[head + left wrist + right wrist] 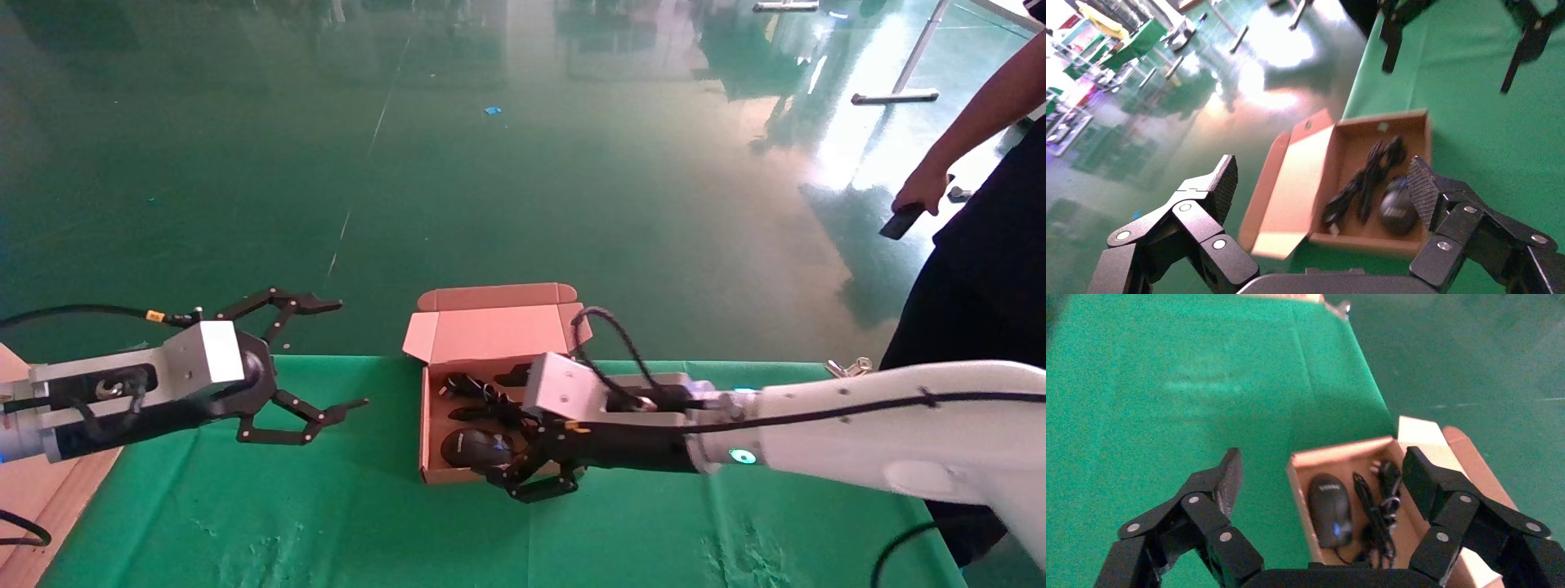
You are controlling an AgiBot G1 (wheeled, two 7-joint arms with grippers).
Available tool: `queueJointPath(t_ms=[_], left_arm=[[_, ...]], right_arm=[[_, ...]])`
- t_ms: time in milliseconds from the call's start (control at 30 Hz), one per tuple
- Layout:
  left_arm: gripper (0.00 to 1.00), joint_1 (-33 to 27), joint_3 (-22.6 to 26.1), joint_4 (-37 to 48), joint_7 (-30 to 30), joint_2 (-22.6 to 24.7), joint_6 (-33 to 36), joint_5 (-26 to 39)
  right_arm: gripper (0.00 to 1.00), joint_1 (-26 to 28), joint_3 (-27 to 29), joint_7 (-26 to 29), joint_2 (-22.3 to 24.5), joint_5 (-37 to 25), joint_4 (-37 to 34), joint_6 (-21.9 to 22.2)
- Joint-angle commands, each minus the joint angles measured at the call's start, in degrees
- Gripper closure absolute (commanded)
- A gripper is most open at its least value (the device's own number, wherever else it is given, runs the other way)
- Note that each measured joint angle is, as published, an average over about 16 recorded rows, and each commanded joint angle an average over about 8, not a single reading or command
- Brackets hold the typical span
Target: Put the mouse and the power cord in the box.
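Note:
The brown-pink box (423, 425) stands open on the green table with its lid (490, 331) leaning back. Inside it lie the black mouse (474, 447) near the front wall and the black power cord (482, 394) behind it. My right gripper (523, 478) hovers open over the box's front right part, and nothing is between its fingers. In the right wrist view the mouse (1330, 508) and cord (1379, 508) lie side by side under the open gripper (1322, 468). My left gripper (351, 354) hangs open left of the box and holds nothing. Its wrist view shows the box (1352, 131), mouse (1396, 209) and cord (1364, 180).
A person stands at the far right holding a dark device (903, 219). The green cloth (327, 506) covers the table, whose far edge runs just behind the box. A wooden board (49, 498) lies at the left edge. A metal clip (850, 367) sits at the table's back right.

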Motion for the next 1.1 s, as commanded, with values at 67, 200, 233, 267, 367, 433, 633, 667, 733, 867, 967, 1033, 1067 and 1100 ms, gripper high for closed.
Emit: queueJointPath(t_ms=[67, 200, 233, 267, 367, 433, 633, 667, 733, 867, 967, 1033, 1067, 1100], left_arm=[[0.00, 1.48, -1.72, -2.86, -3.74, -0.60, 1.09, -0.68], [0.00, 3.47, -4.03, -6.71, -8.78, -1.42, 2.56, -1.60], [0.00, 3.97, -4.62, -7.69, -10.05, -1.63, 2.93, -1.83], [0.00, 4.45, -5.18, -8.63, -11.28, -1.82, 3.29, -2.06], [0.00, 5.94, -6.92, -11.51, -15.05, -2.43, 4.39, -2.75], [0.00, 6.95, -8.09, -13.46, -17.59, -2.85, 5.13, -3.21], [0.00, 9.92, -11.54, -19.21, -25.11, -4.06, 7.33, -4.58], [0.00, 10.40, -12.11, -20.14, -26.33, -4.26, 7.68, -4.80], [0.00, 11.40, -13.27, -22.09, -28.87, -4.67, 8.42, -5.27], [0.00, 13.38, -15.57, -25.91, -33.87, -5.48, 9.88, -6.18], [0.00, 14.86, -17.30, -28.79, -37.63, -6.09, 10.98, -6.86], [0.00, 15.87, -18.47, -30.73, -40.17, -6.50, 11.72, -7.33], [0.00, 16.35, -19.03, -31.67, -41.39, -6.70, 12.08, -7.55], [0.00, 16.85, -19.62, -32.64, -42.67, -6.90, 12.45, -7.78]], right_arm=[[0.00, -1.79, 3.02, 1.40, 2.15, 1.68, 1.96, -2.38], [0.00, -4.20, 7.09, 3.28, 5.05, 3.94, 4.61, -5.59], [0.00, -4.81, 8.12, 3.76, 5.79, 4.51, 5.28, -6.40], [0.00, -5.40, 9.11, 4.21, 6.49, 5.06, 5.93, -7.18], [0.00, -7.20, 12.16, 5.62, 8.66, 6.75, 7.91, -9.58], [0.00, -8.42, 14.21, 6.57, 10.13, 7.89, 9.24, -11.20], [0.00, -12.02, 20.28, 9.38, 14.46, 11.26, 13.19, -15.98], [0.00, -12.61, 21.27, 9.84, 15.16, 11.81, 13.83, -16.76], [0.00, -13.82, 23.32, 10.79, 16.62, 12.95, 15.17, -18.38], [0.00, -16.21, 27.36, 12.65, 19.50, 15.19, 17.79, -21.56], [0.00, -18.01, 30.40, 14.06, 21.67, 16.88, 19.77, -23.96], [0.00, -19.23, 32.45, 15.01, 23.13, 18.02, 21.10, -25.57], [0.00, -19.82, 33.44, 15.47, 23.83, 18.57, 21.75, -26.35], [0.00, -20.42, 34.45, 15.94, 24.55, 19.13, 22.40, -27.15]])
